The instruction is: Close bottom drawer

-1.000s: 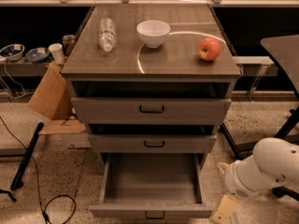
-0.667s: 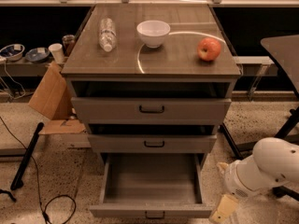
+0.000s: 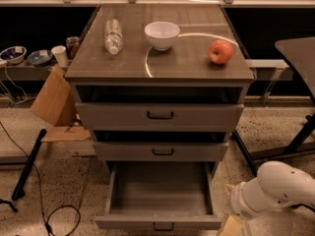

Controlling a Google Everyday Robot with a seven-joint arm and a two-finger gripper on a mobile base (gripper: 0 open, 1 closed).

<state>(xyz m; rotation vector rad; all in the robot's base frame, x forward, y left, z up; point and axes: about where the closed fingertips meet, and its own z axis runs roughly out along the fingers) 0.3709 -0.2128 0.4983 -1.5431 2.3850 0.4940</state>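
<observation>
Zero visible change in the drawer over the last second. The bottom drawer [image 3: 160,193] is still pulled fully out at lower centre of the frame, its box empty and its low front with the small black handle at the bottom edge. The gripper [image 3: 231,226] has moved down at lower right, low and just beside the drawer's right front corner, below the white arm [image 3: 275,191]. It is spread open. No contact with the drawer front is visible.

Judgement: the closing push has not begun. The gripper must first come round in front of the drawer face.
</observation>
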